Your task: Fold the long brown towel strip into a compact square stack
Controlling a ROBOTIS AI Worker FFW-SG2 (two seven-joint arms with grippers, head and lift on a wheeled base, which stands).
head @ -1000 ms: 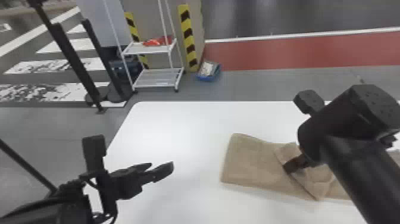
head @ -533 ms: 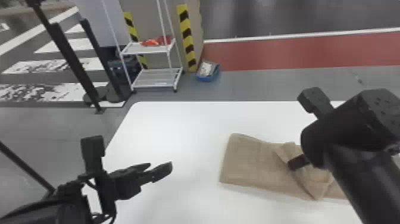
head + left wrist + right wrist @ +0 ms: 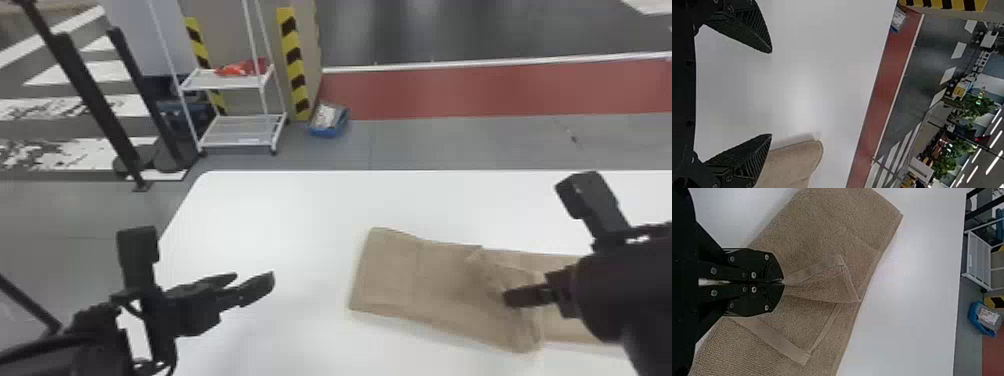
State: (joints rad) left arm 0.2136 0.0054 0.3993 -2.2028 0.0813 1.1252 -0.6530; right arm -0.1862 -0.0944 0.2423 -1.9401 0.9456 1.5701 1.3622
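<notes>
Across the robot's right part of the white desk point(image 3: 280, 210), running lengthwise from near the middle to behind the right arm point(image 3: 625, 290), have a long brown towel point(image 3: 410, 270) lying flat, partly doubled over on itself. Holding a raised, wrinkled bit of its upper layer with the right gripper point(image 3: 506, 297), clenched with fingertips together on the cloth. From those fingertips, in the right wrist view, see a narrow crumpled fold point(image 3: 824, 284) spreading out to a hemmed edge, with a smooth band of hem point(image 3: 777, 338) and a corner lying just beside it on the towel below. Over the robot's left part of the desk, keep the left gripper point(image 3: 255, 276) empty, fingers parted, well apart from the towel in the head view. Beyond the far edge of the desk, notice a white wheeled rack point(image 3: 235, 136) with something red point(image 3: 242, 67) on its upper shelf, and a blue bin point(image 3: 327, 132) on the floor just beside a yellow-and-black striped strip point(image 3: 295, 70). Farther to the left, find dark posts point(image 3: 92, 95) rising from the floor; past the bin, a red band of floor point(image 3: 475, 92). In the left wrist view, also spot green plants point(image 3: 942, 166) in the room behind.
</notes>
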